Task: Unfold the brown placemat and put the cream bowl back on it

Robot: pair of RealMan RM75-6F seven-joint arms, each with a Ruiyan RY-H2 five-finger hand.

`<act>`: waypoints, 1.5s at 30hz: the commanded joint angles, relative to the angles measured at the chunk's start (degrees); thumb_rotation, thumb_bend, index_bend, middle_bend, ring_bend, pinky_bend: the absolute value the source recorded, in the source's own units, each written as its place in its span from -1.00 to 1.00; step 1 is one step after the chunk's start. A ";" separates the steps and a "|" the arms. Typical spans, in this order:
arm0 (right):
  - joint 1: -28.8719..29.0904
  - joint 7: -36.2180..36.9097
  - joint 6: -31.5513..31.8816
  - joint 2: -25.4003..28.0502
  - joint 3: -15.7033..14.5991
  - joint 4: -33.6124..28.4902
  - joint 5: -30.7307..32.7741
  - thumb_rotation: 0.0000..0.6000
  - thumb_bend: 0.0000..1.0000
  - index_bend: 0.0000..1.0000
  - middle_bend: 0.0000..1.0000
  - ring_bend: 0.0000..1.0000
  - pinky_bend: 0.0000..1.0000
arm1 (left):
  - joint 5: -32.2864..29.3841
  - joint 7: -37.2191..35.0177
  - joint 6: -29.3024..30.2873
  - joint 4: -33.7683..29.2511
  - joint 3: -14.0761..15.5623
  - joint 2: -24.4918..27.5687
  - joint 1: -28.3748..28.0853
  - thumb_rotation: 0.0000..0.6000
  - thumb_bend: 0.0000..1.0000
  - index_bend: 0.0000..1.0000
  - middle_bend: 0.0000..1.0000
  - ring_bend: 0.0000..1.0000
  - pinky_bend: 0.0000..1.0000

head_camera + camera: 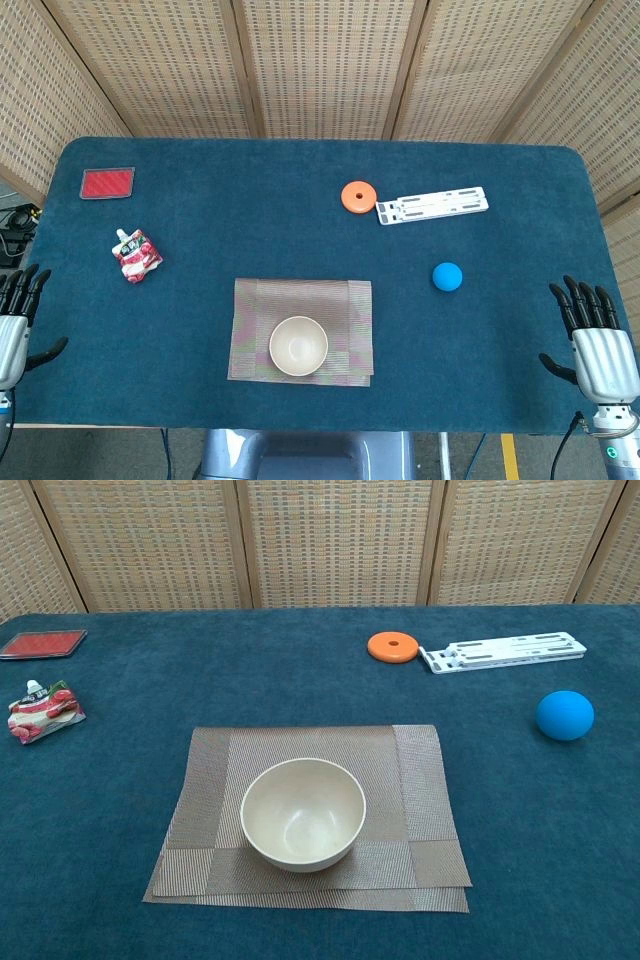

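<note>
The desk (300, 190) is covered in dark blue cloth and spreads between the two hands, with woven screens (320, 60) standing past its far edge.

The placemat (345, 305) lies well inward of both hands, about midway between them. It is folded: a doubled layer shows along its near edge and left side in the chest view. The bowl (298, 346) sits upright on the near part of the placemat, empty, its rim close to the mat's near edge.

The right hand (595, 335) hovers at the near right edge of the desk, fingers spread and extended, holding nothing. The left hand (15, 320) is at the near left edge, partly cut off by the frame, fingers apart and empty.

A white flat bracket (432, 205) lies far ahead and inward of the right hand, with an orange disc (358, 196) just beside its inner end. A red card (107, 183) rests far ahead of the left hand. A red and white pouch (136, 255) lies ahead and slightly inward of the left hand. A blue ball (447, 276) sits inward and a little ahead of the right hand.
</note>
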 commanded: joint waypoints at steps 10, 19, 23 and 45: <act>-0.34 0.47 0.46 0.21 -0.01 -0.83 0.08 1.00 -0.92 -1.00 -1.00 -1.00 -1.00 | 0.73 0.10 -0.08 -0.56 0.47 0.12 0.01 1.00 -0.65 -1.00 -1.00 -1.00 -1.00; -0.19 0.51 -0.35 0.15 0.08 -1.28 0.83 1.00 -0.92 -1.00 -1.00 -1.00 -1.00 | 1.96 0.82 -0.62 -0.28 1.04 -0.65 -0.51 1.00 -0.65 -1.00 -1.00 -1.00 -1.00; -0.08 1.06 -1.02 0.47 0.09 -1.66 1.35 1.00 -0.92 -1.00 -1.00 -1.00 -1.00 | 3.69 1.79 -0.72 -0.58 1.45 -1.40 -1.10 1.00 -0.64 -1.00 -1.00 -1.00 -1.00; 0.10 5.50 -2.10 2.46 1.23 -2.29 3.57 1.00 -0.92 -0.99 -1.00 -1.00 -1.00 | 10.96 17.75 -20.60 -4.04 0.45 -13.40 -18.17 1.00 -0.58 -0.11 -1.00 -1.00 -1.00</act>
